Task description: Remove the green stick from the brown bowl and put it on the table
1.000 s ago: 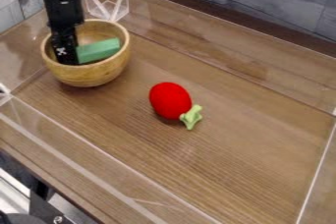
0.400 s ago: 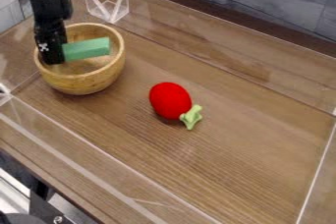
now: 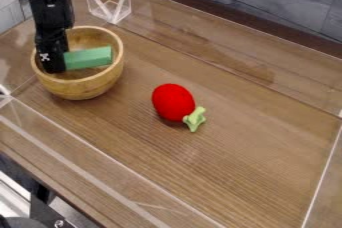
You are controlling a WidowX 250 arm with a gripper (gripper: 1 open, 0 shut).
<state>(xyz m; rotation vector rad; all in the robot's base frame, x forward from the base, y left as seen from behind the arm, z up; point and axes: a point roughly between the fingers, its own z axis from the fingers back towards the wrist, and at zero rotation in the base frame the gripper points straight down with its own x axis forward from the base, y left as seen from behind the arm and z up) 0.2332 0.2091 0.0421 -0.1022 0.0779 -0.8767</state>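
Flat green stick (image 3: pixel 88 58) tilted inside brown bowl (image 3: pixel 83 80).

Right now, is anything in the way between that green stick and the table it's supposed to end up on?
Only the bowl's wall. The gripper is shut on the green stick at its left end, inside the bowl, so the stick has to clear the rim. The table beyond holds just a red toy, with bare wood around it.
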